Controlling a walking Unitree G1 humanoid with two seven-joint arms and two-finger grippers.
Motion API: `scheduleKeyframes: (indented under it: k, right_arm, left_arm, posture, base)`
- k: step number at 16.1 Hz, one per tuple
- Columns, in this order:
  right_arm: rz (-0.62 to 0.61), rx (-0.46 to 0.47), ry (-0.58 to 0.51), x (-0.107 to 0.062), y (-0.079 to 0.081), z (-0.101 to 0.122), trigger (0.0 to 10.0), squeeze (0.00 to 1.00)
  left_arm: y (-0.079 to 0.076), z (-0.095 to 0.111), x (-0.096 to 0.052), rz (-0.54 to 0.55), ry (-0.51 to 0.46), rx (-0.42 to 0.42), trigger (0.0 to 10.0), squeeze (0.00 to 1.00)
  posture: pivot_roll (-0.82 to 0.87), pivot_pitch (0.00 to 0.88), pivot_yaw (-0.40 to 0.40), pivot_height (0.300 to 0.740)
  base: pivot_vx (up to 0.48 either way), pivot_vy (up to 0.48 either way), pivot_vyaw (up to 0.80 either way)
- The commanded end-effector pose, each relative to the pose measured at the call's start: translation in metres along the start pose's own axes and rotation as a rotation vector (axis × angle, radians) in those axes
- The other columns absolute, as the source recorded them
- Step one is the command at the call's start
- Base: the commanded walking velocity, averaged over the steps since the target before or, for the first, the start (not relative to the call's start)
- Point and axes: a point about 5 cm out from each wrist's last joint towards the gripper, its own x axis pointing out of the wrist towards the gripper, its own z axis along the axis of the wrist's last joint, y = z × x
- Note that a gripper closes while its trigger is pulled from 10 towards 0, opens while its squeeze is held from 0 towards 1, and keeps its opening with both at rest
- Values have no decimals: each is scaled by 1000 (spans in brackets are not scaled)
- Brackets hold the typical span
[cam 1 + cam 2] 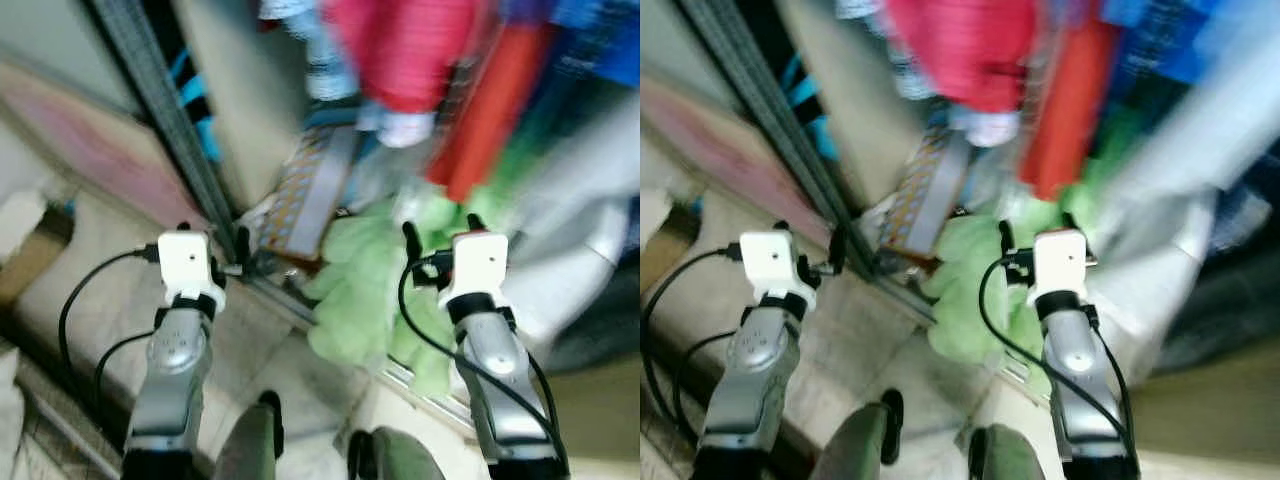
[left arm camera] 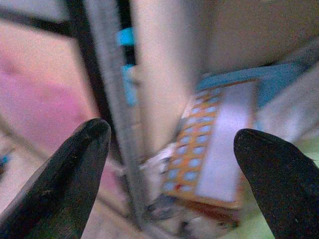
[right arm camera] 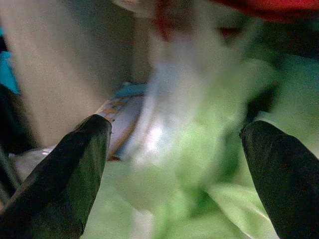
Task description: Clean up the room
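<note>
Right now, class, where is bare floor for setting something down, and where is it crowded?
Bare: the pale floor beside the left gripper, bordered by the metal door track. Crowded: past the right gripper, green fabric, a patterned box and hanging clothes.

1. Setting: home interior, at an open closet or wardrobe.
2. Evidence: hanging clothes (image 1: 405, 50), red, blue and white, blurred.
3. Sliding-door track (image 1: 170, 110) on tiled floor (image 1: 110, 290).
4. Green soft fabric (image 1: 365, 290) heaped on the closet bottom beside a patterned box (image 1: 310, 190).

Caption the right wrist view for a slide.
Open right gripper facing a light green fabric heap below hanging red clothing.
</note>
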Motion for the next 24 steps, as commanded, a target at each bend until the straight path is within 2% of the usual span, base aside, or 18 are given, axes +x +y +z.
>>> scheduleKeyframes:
  k: [1, 3, 5, 8, 10, 11, 12, 13, 14, 16, 18, 20, 21, 22, 24]
  right_arm:
    - [1, -1, 18, -3, 1, -4, 10000, 1000]
    - [5, -8, 18, -1, 2, -5, 10000, 1000]
    - [2, 32, 18, -2, 3, -5, 10000, 1000]
    - [10, 56, 16, -2, 4, -5, 10000, 1000]
    - [28, 67, 17, -1, 5, -5, 10000, 1000]
    - [40, 69, 20, -1, 6, -6, 10000, 1000]
    - [43, 71, 23, -1, 7, -7, 10000, 1000]
    - [44, 70, 25, 0, 7, -7, 10000, 1000]
    - [49, 69, 27, 0, 8, -8, 10000, 1000]
    - [56, 65, 26, 1, 8, -7, 10000, 1000]
    - [80, 29, 27, 1, 11, -8, 10000, 1000]
    - [95, 42, 25, 2, 13, -8, 10000, 996]
    - [103, 41, 24, 3, 14, -7, 10000, 400]
    - [119, 46, 18, 4, 16, -6, 10000, 0]
    - [134, 45, 5, 7, 19, -3, 10000, 0]
  left_arm:
    - [3, -5, -2, 21, 32, 2, 10000, 1000]
    - [2, -5, 0, 15, 37, 3, 10000, 1000]
    - [3, -4, 1, 29, 33, 7, 10000, 1000]
    - [7, -7, 1, 84, 53, 5, 10000, 1000]
    - [7, -8, -1, 114, 62, 32, 10000, 1000]
    - [5, -6, -1, 111, 49, 78, 10000, 475]
    - [2, -5, -1, 90, 43, 116, 10000, 0]
    - [1, -6, -1, 79, 51, 108, 10000, 0]
    - [-1, -9, -1, 78, 72, 65, 10000, 0]
    - [-1, -10, -2, 77, 81, 59, 10000, 0]
    - [-1, -12, -2, 77, 84, 48, 10000, 0]
    - [-4, -9, -1, 75, 55, 17, 10000, 0]
    - [-5, -9, 0, 75, 49, 16, 10000, 0]
    - [-5, -8, 0, 74, 43, 19, 10000, 0]
    - [-7, -8, 2, 68, 40, 29, 10000, 0]
  posture:
    - [-23, 201, 9, 740]
    - [-21, 200, 11, 740]
    - [-19, 202, 10, 740]
    - [-21, 204, 7, 740]
    - [-20, 208, 2, 740]
    - [-19, 208, 1, 740]
    - [-18, 208, -1, 740]
    - [-18, 208, -2, 740]
    - [-18, 207, -2, 740]
    - [-18, 207, -2, 740]
    - [-20, 201, -4, 740]
    - [-19, 194, -2, 740]
    - [-19, 194, -2, 740]
    - [-19, 193, -2, 740]
    - [-21, 186, -3, 740]
  base:
    - [0, 0, 800]
    - [0, 0, 800]
    - [0, 0, 800]
    - [0, 0, 798]
    - [0, 0, 797]
    - [0, 0, 794]
    - [0, 0, 413]
    - [0, 0, 0]
    - [0, 0, 0]
    - [0, 0, 0]
    - [0, 0, 800]
    - [0, 0, 800]
    - [0, 0, 800]
    - [0, 0, 800]
    - [0, 0, 800]
